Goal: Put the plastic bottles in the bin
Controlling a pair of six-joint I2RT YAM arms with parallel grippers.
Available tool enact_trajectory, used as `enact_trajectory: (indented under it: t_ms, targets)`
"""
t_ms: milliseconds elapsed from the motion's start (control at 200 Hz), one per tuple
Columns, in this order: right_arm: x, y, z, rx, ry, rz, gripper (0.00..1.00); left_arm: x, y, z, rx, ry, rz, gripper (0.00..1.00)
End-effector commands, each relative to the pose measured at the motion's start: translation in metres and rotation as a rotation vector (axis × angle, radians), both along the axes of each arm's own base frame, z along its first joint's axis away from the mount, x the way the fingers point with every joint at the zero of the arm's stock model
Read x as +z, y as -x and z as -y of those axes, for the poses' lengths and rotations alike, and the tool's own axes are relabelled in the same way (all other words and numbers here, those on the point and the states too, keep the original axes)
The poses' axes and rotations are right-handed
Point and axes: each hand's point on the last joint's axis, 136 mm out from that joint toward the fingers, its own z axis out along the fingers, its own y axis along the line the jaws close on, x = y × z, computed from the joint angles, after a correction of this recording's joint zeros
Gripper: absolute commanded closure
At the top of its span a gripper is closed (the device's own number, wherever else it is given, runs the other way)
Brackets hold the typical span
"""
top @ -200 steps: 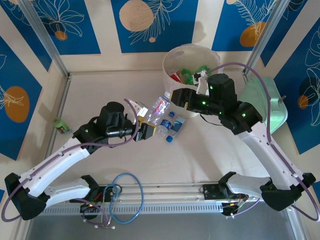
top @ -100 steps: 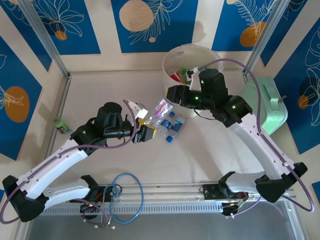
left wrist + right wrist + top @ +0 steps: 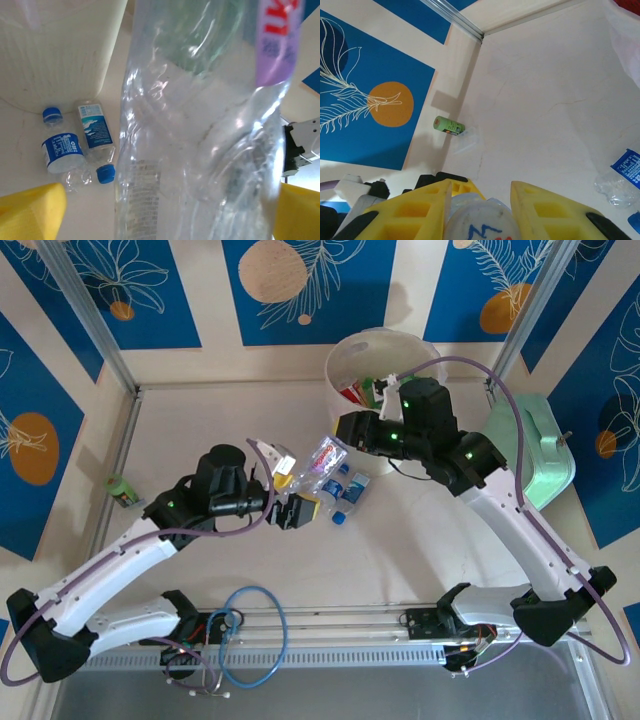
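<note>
Clearance decides our next move: the clear bottle [image 3: 322,462], crumpled and red-and-purple labelled, hangs above the worktop [image 3: 200,430]. Its long axis runs diagonally from the left pincer [image 3: 294,496], fingers wide apart, up to the right pincer [image 3: 481,207], clamped on its round end. We judge the bin [image 3: 350,343], just behind that pincer, an easy reach.
</note>
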Motion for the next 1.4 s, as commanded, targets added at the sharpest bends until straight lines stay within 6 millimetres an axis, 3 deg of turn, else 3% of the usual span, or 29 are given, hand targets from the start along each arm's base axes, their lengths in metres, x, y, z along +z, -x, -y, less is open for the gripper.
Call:
enact_trajectory:
  t_ms: [0,220,305,380,720,870,1015,1196,1251,1341,1391]
  targets:
    - [0.036,-0.007,0.012,-0.035,-0.031,0.101,0.77,-0.008,-0.006,-0.002,0.035,-0.032,0.009,0.0]
    - [0.079,-0.048,0.061,-0.192,-0.058,0.215,0.75,0.005,-0.019,-0.036,0.22,-0.05,0.071,0.0]
    - [0.098,-0.065,0.079,-0.243,-0.055,0.284,0.73,0.002,-0.022,-0.045,0.275,-0.06,0.059,0.0]
    - [0.103,-0.083,0.099,-0.315,-0.031,0.309,0.72,-0.004,-0.023,-0.049,0.313,-0.058,0.026,0.0]
    - [0.071,-0.167,0.195,-0.591,-0.041,0.231,0.75,-0.032,-0.028,-0.057,0.403,-0.048,-0.054,0.0]
    - [0.06,-0.192,0.22,-0.631,-0.128,0.189,0.75,-0.037,-0.028,-0.06,0.422,-0.049,-0.053,0.0]
    - [0.052,-0.214,0.223,-0.635,-0.206,0.152,0.76,-0.04,-0.031,-0.062,0.446,-0.053,-0.057,0.0]
    - [0.045,-0.242,0.194,-0.592,-0.159,0.127,0.74,-0.048,-0.034,-0.058,0.451,-0.056,-0.081,0.0]
    - [0.042,-0.249,0.181,-0.562,-0.143,0.12,0.67,-0.05,-0.036,-0.059,0.461,-0.062,-0.084,0.0]
    - [0.037,-0.258,0.171,-0.563,-0.092,0.109,0.34,-0.052,-0.037,-0.058,0.462,-0.078,-0.09,0.0]
    - [0.036,-0.26,0.169,-0.561,-0.073,0.112,0.31,-0.052,-0.036,-0.057,0.453,-0.082,-0.094,0.0]
